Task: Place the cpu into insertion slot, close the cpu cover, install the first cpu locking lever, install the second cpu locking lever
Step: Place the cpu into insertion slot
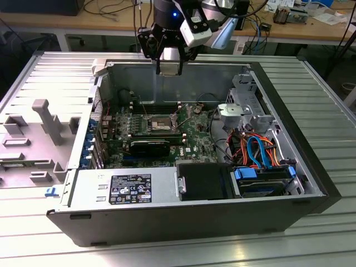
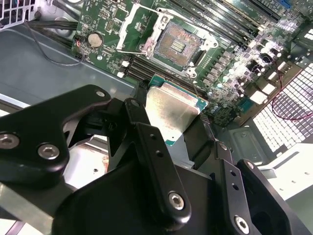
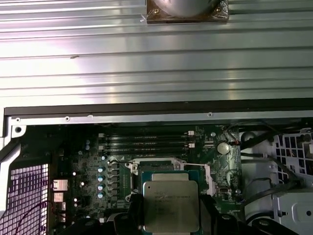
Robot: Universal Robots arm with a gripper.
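A black pincer (image 3: 170, 211) pinches the cpu (image 3: 170, 204) by two opposite edges, its flat silvery face showing in both wrist views. In the exterior view the pincer (image 1: 168, 65) hangs with the pale square cpu (image 1: 169, 60) above the far wall of an open computer case (image 1: 183, 214), well clear of the board below. Under it, in the second wrist view, the insertion slot (image 2: 178, 44) lies uncovered, dark centre exposed inside a silver rim. The cpu cover (image 2: 133, 27) is swung off to one side of the slot. Around the slot spreads a green circuit board (image 1: 192, 130), with long black memory slots (image 3: 146, 142) just beside it. Blue and orange cables (image 1: 256, 147) bunch toward the exterior view's right. The case rests on a ribbed metal bench (image 1: 314, 83).
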